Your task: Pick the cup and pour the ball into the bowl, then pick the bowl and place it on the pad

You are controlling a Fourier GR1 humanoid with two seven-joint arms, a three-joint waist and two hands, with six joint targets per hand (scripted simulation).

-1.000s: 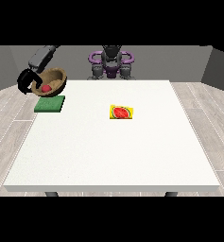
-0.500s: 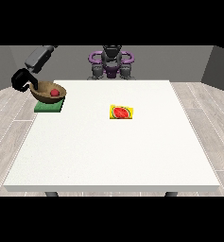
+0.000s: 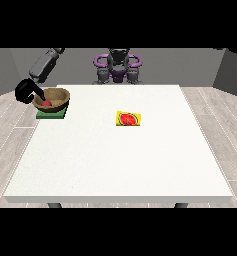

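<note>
The hand (image 3: 26, 92) at the view's left is a small dark shape at the bowl's (image 3: 54, 96) left rim, w/ its finger pose too small to tell. The bowl covers most of the green pad (image 3: 53, 114) near the table's (image 3: 120, 165) far left corner; only the pad's front strip shows. The red ball (image 3: 46, 103) is partly sunk behind the bowl wall. The other hand can't be made out by the torso. The card's (image 3: 129, 119) print is too small to tell.

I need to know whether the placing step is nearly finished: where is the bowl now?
In the front view the bowl is at the table's far corner on the view's left, over the green pad, with the hand at the view's left at its rim.
</note>
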